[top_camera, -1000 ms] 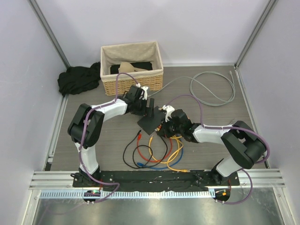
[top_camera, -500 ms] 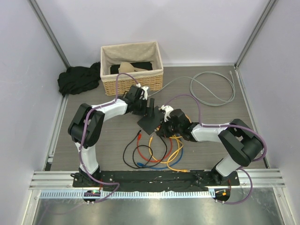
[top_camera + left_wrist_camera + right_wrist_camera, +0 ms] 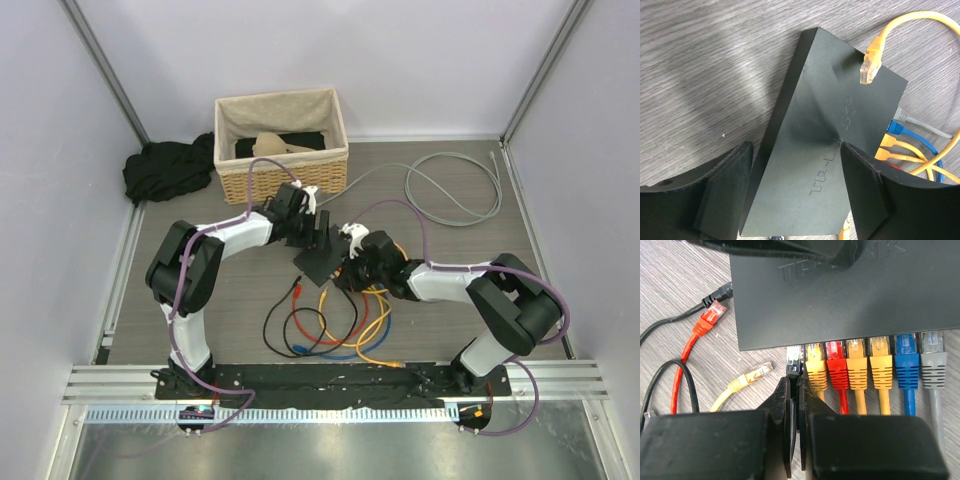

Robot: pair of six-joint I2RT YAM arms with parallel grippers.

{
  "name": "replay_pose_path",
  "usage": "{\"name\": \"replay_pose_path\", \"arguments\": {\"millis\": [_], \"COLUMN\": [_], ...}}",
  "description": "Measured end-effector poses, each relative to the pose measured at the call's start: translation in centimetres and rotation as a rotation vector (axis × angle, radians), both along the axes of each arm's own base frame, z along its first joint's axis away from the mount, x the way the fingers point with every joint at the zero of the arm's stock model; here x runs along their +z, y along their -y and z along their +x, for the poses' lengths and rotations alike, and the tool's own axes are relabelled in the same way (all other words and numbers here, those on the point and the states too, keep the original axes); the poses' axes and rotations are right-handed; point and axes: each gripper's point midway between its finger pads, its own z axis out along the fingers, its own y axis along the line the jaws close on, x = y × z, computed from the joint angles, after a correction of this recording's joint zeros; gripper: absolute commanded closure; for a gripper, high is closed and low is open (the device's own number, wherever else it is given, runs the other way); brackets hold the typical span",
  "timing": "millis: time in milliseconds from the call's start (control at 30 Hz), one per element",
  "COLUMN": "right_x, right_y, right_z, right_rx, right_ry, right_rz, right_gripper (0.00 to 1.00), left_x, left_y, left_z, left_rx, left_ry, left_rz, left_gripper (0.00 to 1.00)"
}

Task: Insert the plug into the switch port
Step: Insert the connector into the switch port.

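Mid-insertion. Pinched shut in right claw [image 3: 794,390]: black plug [image 3: 793,360], nosing leftmost port of switch [image 3: 840,300], mid-frame in top view on worktop [image 3: 220,300]. Spread wide astride switch: left claw [image 3: 795,185]. Next, probably: push straight in, bracing switch against sliding.

The fingers of my right pincer [image 3: 796,390] cover the back of the plug [image 3: 793,363], so I cannot tell whether it is seated in the switch [image 3: 840,305], whose far part runs off that view's top edge, nor whether my left pincer [image 3: 795,172] presses the switch's sides or merely flanks them.
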Motion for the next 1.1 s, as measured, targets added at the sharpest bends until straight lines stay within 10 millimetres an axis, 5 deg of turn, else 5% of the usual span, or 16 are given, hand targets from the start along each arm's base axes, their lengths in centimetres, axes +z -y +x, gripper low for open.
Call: {"name": "replay_pose_path", "arguments": {"millis": [1100], "right_x": [0.37], "right_y": [-0.14], "right_z": [-0.12], "right_rx": [0.065], "right_ry": [0.135], "right_rz": [-0.169], "right_gripper": [0.99], "left_x": [-0.33], "left_y": [0.53], "left_z": [-0.55], "left_rx": [0.022], "left_ry": [0.020], "left_rz": [0.027], "left_gripper": [0.32]}}
